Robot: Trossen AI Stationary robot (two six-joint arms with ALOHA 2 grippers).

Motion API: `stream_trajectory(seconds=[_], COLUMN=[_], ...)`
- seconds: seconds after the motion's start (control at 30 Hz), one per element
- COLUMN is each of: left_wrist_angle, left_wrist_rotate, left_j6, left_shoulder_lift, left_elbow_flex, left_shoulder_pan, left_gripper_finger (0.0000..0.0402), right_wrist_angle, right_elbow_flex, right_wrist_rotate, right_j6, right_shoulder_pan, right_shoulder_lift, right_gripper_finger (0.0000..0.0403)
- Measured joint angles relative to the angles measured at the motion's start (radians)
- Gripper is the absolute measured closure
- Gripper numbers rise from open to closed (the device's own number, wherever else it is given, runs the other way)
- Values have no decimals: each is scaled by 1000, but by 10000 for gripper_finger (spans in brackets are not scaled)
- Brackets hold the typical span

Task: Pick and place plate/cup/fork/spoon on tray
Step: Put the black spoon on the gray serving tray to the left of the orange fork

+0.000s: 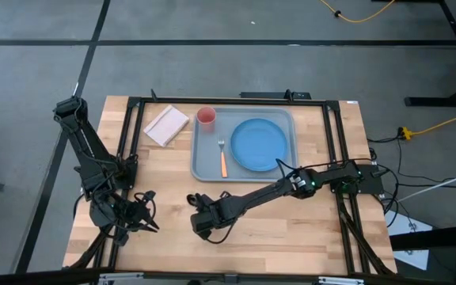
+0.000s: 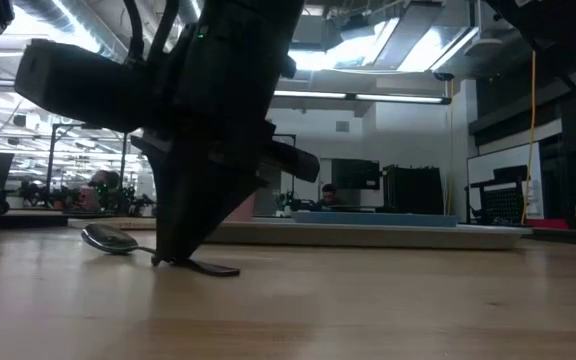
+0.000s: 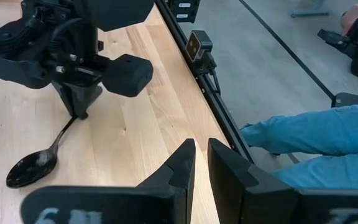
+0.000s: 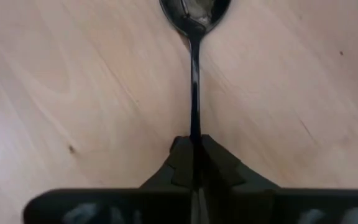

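My left gripper (image 1: pixel 145 215) hangs over the near left part of the wooden table (image 1: pixel 331 237), and from my left wrist I see its two dark fingers (image 3: pixel 182 165) drawn close together with only a slim gap between them and nothing in it. Just beyond them, towards the middle of the table, lies the spoon (image 3: pixel 33 165), its round dark bowl flat on the wood and its thin handle running up into my right gripper (image 3: pixel 78 112). That right gripper (image 1: pixel 202 226) has its arm stretched in from the right side and stands low over the near middle of the table, well in front of the tray (image 1: pixel 204 162). Its fingers (image 4: pixel 216 165) are pressed together on the spoon's handle (image 4: pixel 194 93), with the bowl still resting on the board ahead of them; from table height the spoon (image 2: pixel 108 238) lies on the wood with the fingertips down at its handle. Farther back, a small beige pad (image 1: pixel 166 125) lies beside the tray's left edge. On the tray, the cup (image 1: pixel 206 116) sits in the far left corner, the fork (image 1: pixel 222 158) lies lengthwise with its orange handle towards me, and the plate (image 1: pixel 258 144) fills the right half. Past the table's near edge, my left wrist view catches a person's legs in blue trousers (image 3: pixel 309 134).
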Motion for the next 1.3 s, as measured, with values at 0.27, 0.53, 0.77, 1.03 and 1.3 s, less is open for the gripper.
stream_trajectory(seconds=[0.27, 0.53, 0.77, 1.03, 1.3], left_wrist_angle=[0, 0, 0, 0, 0], left_wrist_rotate=[0, 0, 0, 1, 0], left_j6=[0, 0, 0, 0, 0], left_shoulder_lift=[0, 0, 0, 0, 0], left_elbow_flex=[0, 0, 0, 0, 0], left_shoulder_pan=[0, 0, 0, 0, 0], left_gripper_finger=[365, 365, 365, 365, 365], right_wrist_angle=[19, 66, 85, 190, 220], right_elbow_flex=[12, 15, 14, 14, -1], right_wrist_rotate=[14, 70, 125, 112, 32], right_j6=[30, 86, 111, -108, -310], right_shoulder_pan=[1, 0, -10, -32, -75], right_shoulder_lift=[2, -24, -36, -39, -42], right_gripper_finger=[395, 401, 402, 366, 314])
